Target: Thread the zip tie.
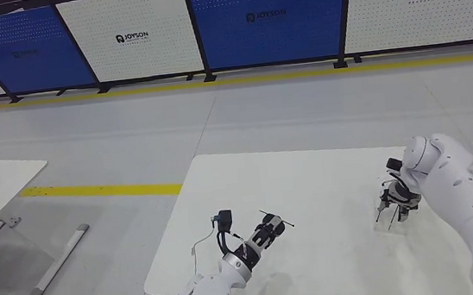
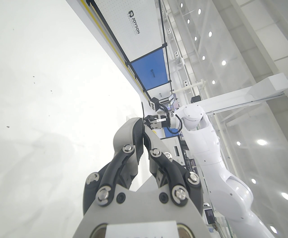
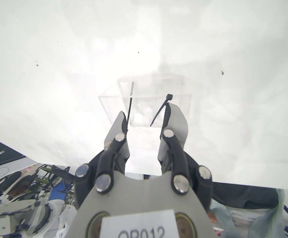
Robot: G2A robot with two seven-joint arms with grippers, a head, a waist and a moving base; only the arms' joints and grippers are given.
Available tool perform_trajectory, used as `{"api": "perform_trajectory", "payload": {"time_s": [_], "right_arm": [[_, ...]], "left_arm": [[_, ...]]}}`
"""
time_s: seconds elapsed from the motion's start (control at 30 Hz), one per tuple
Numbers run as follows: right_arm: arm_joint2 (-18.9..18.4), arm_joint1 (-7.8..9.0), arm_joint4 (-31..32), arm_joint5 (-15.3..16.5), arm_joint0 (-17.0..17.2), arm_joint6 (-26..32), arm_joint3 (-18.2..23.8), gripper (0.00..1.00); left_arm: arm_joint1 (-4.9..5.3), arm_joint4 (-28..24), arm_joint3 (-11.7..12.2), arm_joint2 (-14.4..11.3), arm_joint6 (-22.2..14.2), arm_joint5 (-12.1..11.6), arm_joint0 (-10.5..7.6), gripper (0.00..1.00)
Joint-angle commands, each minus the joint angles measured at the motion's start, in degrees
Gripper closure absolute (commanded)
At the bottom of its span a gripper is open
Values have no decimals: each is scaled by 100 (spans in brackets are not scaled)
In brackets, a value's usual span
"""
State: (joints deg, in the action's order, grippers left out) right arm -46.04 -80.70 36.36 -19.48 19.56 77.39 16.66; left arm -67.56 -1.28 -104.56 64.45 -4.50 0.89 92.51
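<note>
Inside clr box [image 3: 108, 106]: 2 zip ties [image 3: 159, 110]

Clear box [image 3: 108, 106] at the table's [image 1: 310, 183] right — two zip ties [image 3: 160, 111] inside

zip tie [image 2: 142, 110] mostly hidden, within left hand [image 2: 142, 128]

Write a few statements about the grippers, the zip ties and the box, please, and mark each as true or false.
1. The left gripper is shut on a black zip tie. True.
2. The right gripper is clamped on a tie. False: its fingers are apart, above the clear box.
3. Two spare ties lean inside the clear box. True.
4. The table is black. False: it is white.
</note>
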Motion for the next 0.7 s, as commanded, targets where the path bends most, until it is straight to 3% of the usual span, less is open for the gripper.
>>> {"api": "perform_trajectory", "payload": {"time_s": [0.0,0.2,0.4,0.67], "right_arm": [[-4,-39,9,0,-32,-22,-100,68],[-4,-141,60,0,-109,-60,-327,77],[3,-217,124,0,-161,-66,-487,72],[-14,-296,168,0,-221,-95,-684,75]], "left_arm": [[0,0,0,0,0,0,0,100],[0,0,0,0,0,0,0,100],[0,0,0,0,0,0,0,100],[0,0,0,0,0,0,0,100]]}}
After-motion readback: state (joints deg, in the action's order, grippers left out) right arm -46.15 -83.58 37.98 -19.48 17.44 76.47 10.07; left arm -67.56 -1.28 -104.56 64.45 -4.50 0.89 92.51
